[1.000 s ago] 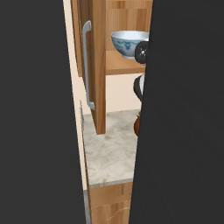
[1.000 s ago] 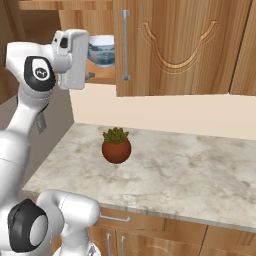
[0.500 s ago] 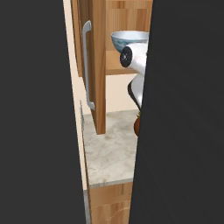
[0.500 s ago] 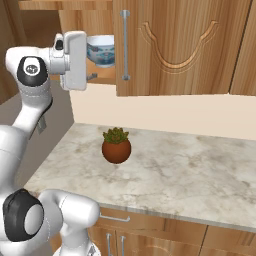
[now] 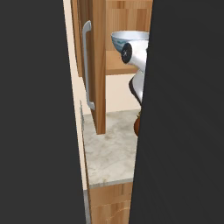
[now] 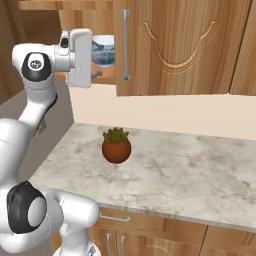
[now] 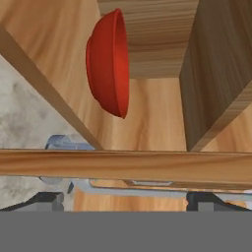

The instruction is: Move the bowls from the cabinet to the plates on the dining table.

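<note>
Since a second ago the hand has shifted only slightly, still at the level of the patterned bowl (image 6: 103, 50), and the arm's white wrist now covers part of that bowl at the upper centre of the left base view; the base has not driven, the plant pot (image 6: 116, 149) and the marble counter (image 6: 200, 172) sit where they sat. That looks like the approach to the first pick, with nothing lifted yet. Nearest in the hand view, the gripper (image 7: 125, 199) stands spread wide with nothing between its tips, two dark fingertips (image 7: 47, 201) at the bottom edge, a cabinet door's upright edge across the frame just beyond them. Past that edge something white and blue, probably the patterned bowl's rim, sits low; farther in, the red bowl (image 7: 109, 63) rests on the shelf at upper left, seen side-on because the hand is rolled. Count: two bowls, one patterned and one red, both still inside the cabinet (image 6: 175, 45); one open door with one silver bar handle (image 5: 87, 65); one terracotta pot with a green plant on the counter, centre left of the right base view. Plates and dining table: I cannot place them from these views.
</note>
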Available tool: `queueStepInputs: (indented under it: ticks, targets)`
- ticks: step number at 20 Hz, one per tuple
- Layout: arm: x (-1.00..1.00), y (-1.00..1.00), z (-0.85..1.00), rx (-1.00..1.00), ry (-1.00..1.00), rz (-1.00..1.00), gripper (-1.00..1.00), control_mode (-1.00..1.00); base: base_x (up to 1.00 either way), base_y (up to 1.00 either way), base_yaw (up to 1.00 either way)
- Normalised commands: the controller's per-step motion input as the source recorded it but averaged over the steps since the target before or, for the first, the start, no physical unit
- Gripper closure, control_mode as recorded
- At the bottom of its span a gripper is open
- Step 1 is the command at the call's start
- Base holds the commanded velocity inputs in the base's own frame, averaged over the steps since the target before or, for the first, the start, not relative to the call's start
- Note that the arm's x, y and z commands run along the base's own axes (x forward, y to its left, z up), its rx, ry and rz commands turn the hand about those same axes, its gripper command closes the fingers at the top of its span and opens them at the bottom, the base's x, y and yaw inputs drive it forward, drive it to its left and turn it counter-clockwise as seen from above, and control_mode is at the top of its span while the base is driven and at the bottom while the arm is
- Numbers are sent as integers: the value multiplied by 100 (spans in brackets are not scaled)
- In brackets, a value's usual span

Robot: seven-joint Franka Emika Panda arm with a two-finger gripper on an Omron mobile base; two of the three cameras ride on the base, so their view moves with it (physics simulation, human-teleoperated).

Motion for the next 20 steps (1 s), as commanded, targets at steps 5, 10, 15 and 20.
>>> queueStepInputs:
  ticks: [5, 10, 15, 20]
  targets:
    - [34, -7, 0, 2, -1, 4, -100, -100, 0, 0, 0]
    - [52, -19, 0, 0, 0, 1, -100, -100, 0, 0, 0]
    - [24, -16, 0, 0, 0, 0, -100, -100, 0, 0, 0]
    - [0, -32, 0, 0, 0, -2, -100, -100, 0, 0, 0]
